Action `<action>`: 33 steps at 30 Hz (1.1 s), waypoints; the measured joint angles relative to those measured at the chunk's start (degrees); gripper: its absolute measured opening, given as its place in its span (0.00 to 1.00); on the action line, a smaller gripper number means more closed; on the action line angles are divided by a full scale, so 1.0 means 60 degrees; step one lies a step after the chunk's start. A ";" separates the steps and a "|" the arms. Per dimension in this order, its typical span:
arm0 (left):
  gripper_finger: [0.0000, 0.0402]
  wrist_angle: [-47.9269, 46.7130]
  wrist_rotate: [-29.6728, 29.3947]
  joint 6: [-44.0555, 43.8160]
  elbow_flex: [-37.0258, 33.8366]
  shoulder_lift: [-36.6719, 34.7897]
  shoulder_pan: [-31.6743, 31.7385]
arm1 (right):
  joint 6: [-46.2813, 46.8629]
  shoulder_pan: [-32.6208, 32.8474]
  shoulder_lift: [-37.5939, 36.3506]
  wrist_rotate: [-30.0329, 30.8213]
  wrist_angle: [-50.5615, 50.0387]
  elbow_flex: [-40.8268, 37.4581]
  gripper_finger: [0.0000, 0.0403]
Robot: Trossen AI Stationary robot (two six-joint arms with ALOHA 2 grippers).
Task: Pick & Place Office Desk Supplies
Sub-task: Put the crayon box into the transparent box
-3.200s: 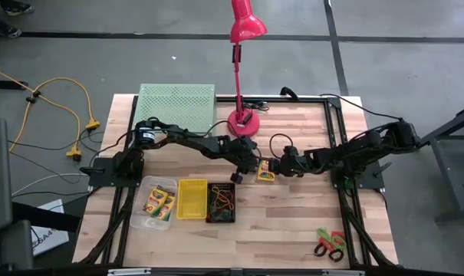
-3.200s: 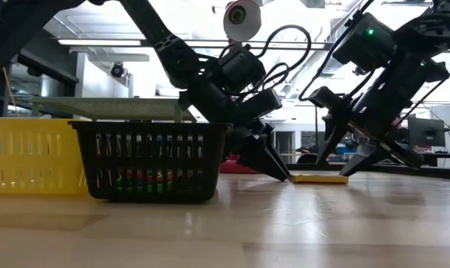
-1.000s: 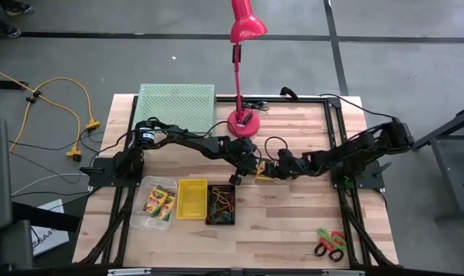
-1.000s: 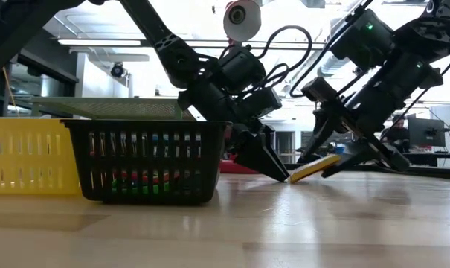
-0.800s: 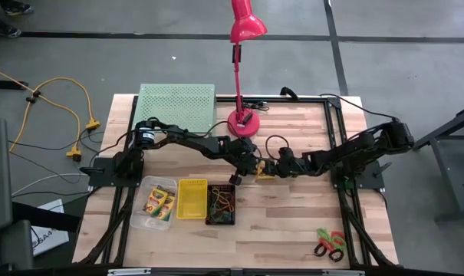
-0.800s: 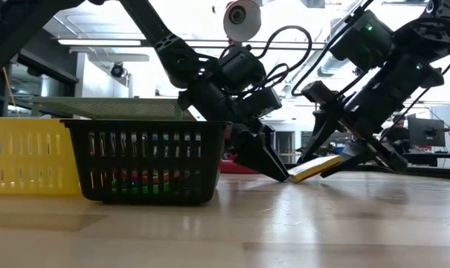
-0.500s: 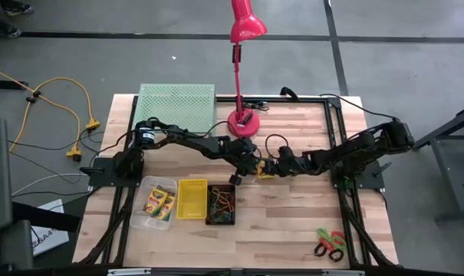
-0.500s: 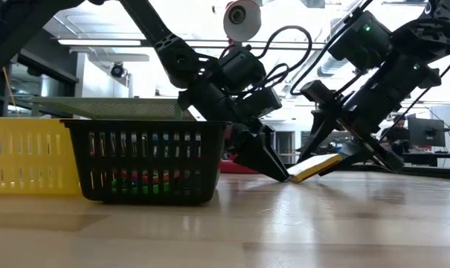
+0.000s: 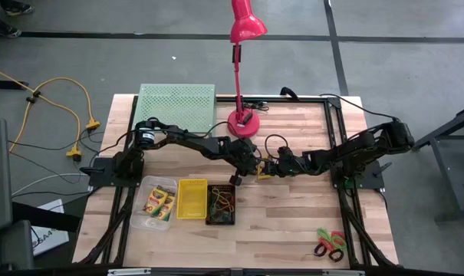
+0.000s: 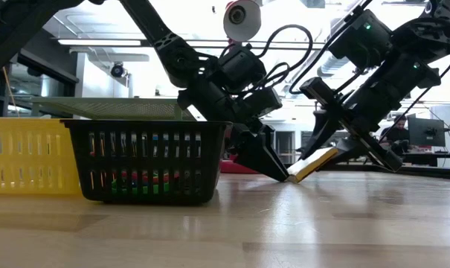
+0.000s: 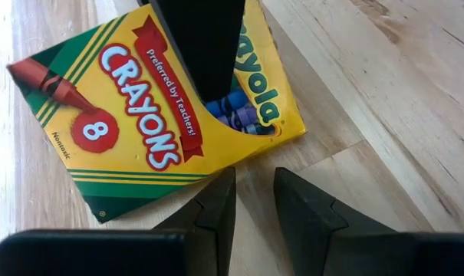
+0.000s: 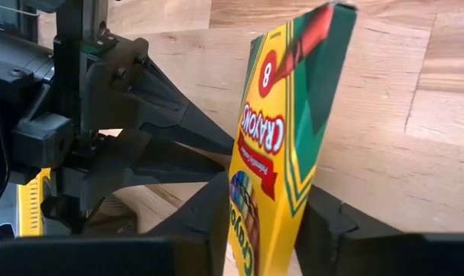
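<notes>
Mid-table, the right gripper (image 10: 323,158) has its fingers clamped on both faces of a yellow crayon box (image 10: 311,164), tilted with one edge on the table (image 9: 293,222). The left gripper (image 10: 273,167), fingers nearly together and holding nothing, braces that low edge, probably so it can't slide. Bins sit at the box's 8 o'clock: clear bin (image 9: 158,202), yellow bin (image 9: 192,198), black mesh bin (image 9: 221,203); scissors (image 9: 330,243) at 5 o'clock.

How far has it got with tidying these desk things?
Partway, it seems. Two crayon boxes already lie in the clear bin, and coloured loops sit in the black mesh bin. The right tool is closing on the third crayon box, tilted up beside the left tool. The scissors lie untouched.
</notes>
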 joint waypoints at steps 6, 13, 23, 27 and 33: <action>0.22 0.0004 -0.0004 0.0000 0.0000 0.0000 0.0000 | 0.0004 0.0000 -0.0004 0.0022 0.0002 0.0000 0.18; 0.22 0.0011 -0.0022 0.0004 0.0000 0.0000 0.0000 | 0.0036 0.0000 -0.0007 -0.0011 0.0003 0.0000 0.13; 0.22 -0.0171 -0.0740 0.0000 -0.0040 -0.0321 0.0004 | 0.0004 0.0002 -0.0007 0.0081 0.0014 0.0007 0.07; 0.22 -0.0102 -0.1180 0.0171 -0.0034 -0.0607 0.0020 | -0.0025 0.0001 -0.0010 0.0219 0.0078 0.0007 0.07; 0.22 -0.0317 -0.1964 0.0457 -0.0034 -0.0747 0.0007 | -0.0173 0.0003 -0.0189 0.0229 0.0109 0.0004 0.07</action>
